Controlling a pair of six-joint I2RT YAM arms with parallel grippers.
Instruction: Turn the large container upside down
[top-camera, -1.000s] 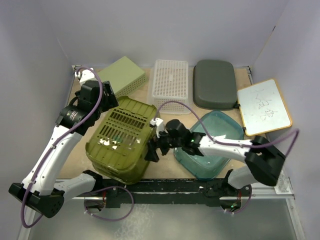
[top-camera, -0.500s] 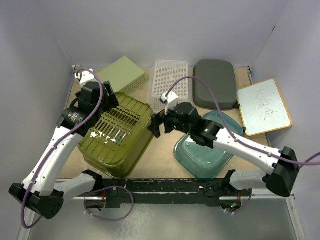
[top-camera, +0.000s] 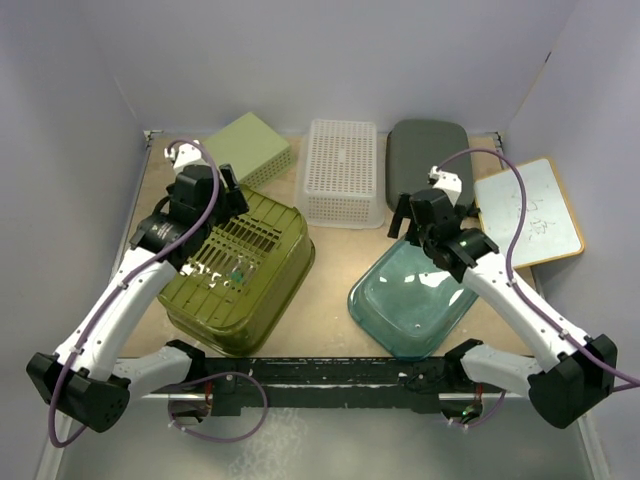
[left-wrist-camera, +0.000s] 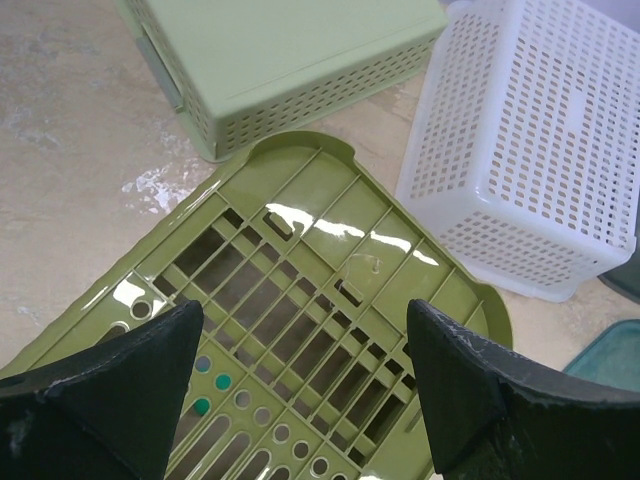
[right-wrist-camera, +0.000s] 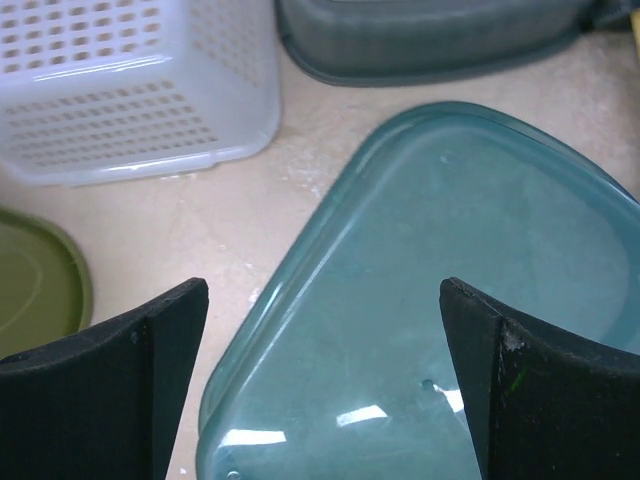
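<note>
The large olive-green slotted container lies bottom-up on the table at the left, its slotted base facing up; it also fills the left wrist view. My left gripper hovers just above its far edge, open and empty, with its fingers spread over the base. My right gripper is open and empty, well to the right of the olive container, above the far edge of an upturned teal container. In the right wrist view the gripper is spread over the teal container.
A white perforated basket stands upturned at the back centre, a light green box at the back left, and a dark grey container at the back right. A wood-framed whiteboard lies at the right edge.
My right gripper left the olive container's right side and swung back and right over the teal container. The olive container dropped from tilted to flat, bottom-up. The left gripper shifted slightly.
</note>
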